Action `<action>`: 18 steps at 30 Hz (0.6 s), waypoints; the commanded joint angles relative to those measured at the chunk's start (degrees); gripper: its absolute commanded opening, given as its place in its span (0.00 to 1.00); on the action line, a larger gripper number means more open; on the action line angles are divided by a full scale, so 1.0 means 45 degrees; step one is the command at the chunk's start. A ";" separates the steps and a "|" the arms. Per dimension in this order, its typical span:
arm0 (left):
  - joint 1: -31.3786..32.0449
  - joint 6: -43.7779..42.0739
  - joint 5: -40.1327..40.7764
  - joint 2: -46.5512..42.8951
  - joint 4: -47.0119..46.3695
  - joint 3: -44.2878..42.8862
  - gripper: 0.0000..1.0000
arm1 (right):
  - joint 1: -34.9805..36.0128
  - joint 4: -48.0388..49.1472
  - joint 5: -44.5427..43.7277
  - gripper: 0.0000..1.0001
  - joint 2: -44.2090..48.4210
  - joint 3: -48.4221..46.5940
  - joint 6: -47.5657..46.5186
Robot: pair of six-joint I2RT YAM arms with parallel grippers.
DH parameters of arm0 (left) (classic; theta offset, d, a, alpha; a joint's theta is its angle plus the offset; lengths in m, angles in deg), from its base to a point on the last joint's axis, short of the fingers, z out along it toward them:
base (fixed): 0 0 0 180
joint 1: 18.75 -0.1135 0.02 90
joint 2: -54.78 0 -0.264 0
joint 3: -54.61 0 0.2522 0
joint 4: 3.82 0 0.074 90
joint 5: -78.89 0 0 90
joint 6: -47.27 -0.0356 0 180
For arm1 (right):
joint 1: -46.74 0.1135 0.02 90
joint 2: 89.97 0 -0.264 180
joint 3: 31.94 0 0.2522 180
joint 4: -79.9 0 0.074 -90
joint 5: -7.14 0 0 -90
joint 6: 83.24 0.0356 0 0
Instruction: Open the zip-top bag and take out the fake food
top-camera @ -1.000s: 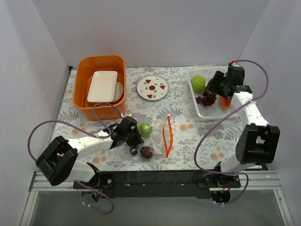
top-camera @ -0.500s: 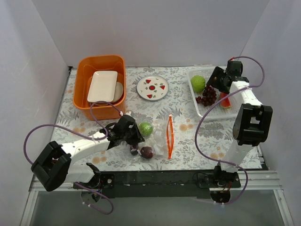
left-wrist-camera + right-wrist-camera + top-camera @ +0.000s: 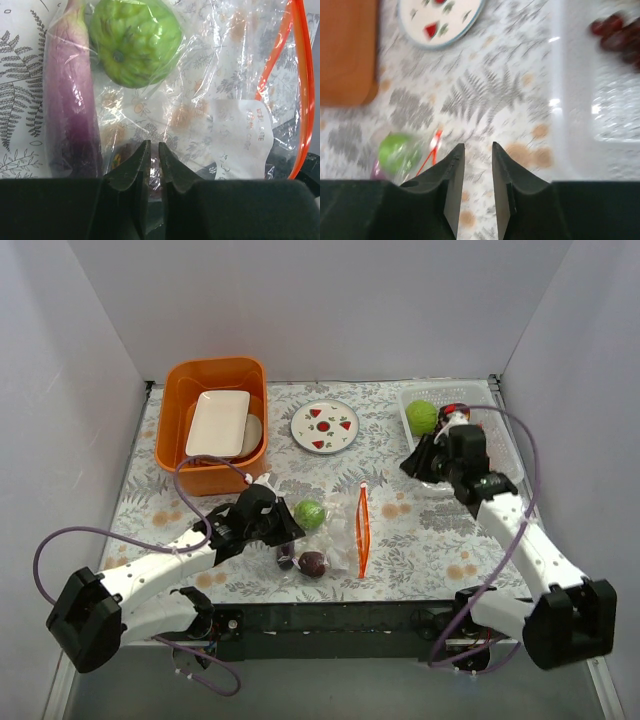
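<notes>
**Bag pinned near the near edge; right arm free over mid-table**

Top view. The zip-top bag (image 3: 340, 525) lies close to the middle of the near edge. Its orange zip strip (image 3: 361, 530) runs near-to-far along the bag's right side. You have bare floral cloth from the strip out to the right edge, and more between the bag and the strawberry plate (image 3: 325, 425). The orange bin (image 3: 175, 455) fills the far-left corner. The white tray (image 3: 505, 455) takes the far-right corner and holds a green fruit (image 3: 421, 417). The left gripper (image 3: 285, 532) sits at the bag's left side. The right gripper (image 3: 413, 464) hangs by the tray's near-left corner, well apart from the bag.

Left wrist view. The left gripper (image 3: 152, 146) has its jaws almost together, with crinkled bag film pinched between them. Fake food inside the bag: a green ball (image 3: 135, 40) and a long purple piece (image 3: 70, 100), touching side by side. A dark piece close to the fingers is hard to read. The strip (image 3: 306, 100) shows as two lines standing apart, so the mouth is parted.

Right wrist view, blurred. The right gripper (image 3: 473, 147) has its jaws slightly apart with nothing between them, above bare cloth. The tray wall (image 3: 560, 100) is to its right, with a grape bunch (image 3: 615, 30) inside. The bag's green ball (image 3: 397, 152) shows at lower left.
</notes>
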State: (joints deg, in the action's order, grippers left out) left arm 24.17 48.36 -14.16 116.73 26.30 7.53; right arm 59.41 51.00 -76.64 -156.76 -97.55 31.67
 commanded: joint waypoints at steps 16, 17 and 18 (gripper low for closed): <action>0.2104 0.2550 -0.0123 -0.2926 0.1950 0.1994 0.00 | 0.6521 0.2874 0.0453 0.23 0.1540 0.4042 0.3430; 0.2104 0.2609 -0.0123 -0.2966 0.1931 0.2052 0.00 | 0.6599 0.3011 0.0570 0.23 0.1521 0.4120 0.3450; 0.2104 0.2629 -0.0104 -0.2928 0.1912 0.2092 0.00 | 0.6657 0.3147 0.0745 0.23 0.1463 0.4198 0.3469</action>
State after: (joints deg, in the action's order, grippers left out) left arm 33.26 57.51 -16.24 105.21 32.90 15.73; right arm 88.00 60.25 -73.88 -150.07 -79.26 45.88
